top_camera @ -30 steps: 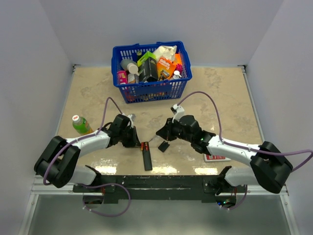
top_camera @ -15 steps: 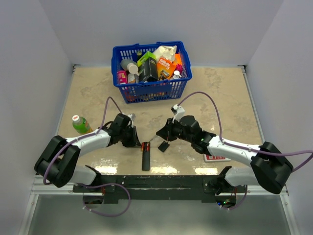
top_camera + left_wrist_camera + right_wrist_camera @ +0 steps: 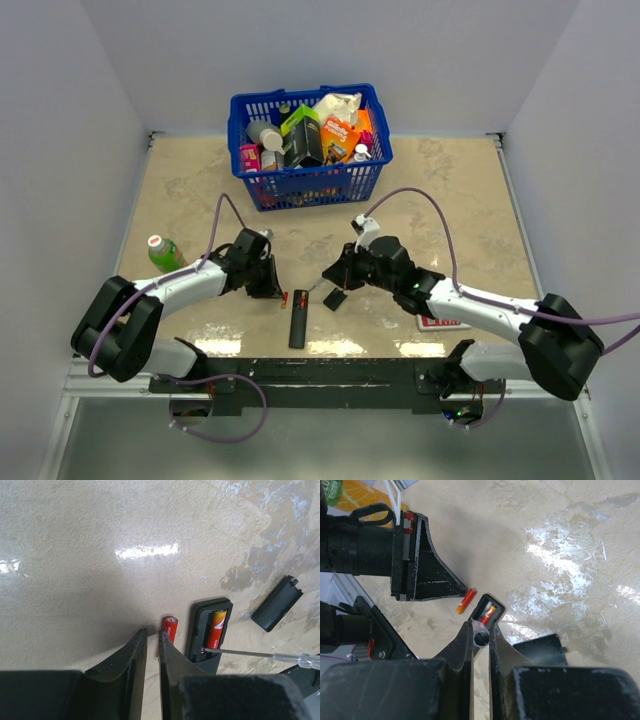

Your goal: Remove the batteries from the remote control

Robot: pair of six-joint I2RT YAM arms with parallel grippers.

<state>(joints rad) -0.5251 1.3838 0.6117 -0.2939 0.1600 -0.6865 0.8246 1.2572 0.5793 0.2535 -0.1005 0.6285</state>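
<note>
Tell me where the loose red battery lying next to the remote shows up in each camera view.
Top external: the loose battery is a red speck just left of the far end of the remote.
Left wrist: it lies low centre, just left of the open compartment.
Right wrist: it lies left of centre, up-left of that compartment.
Shared landmark: the open compartment with the second battery inside.
</note>
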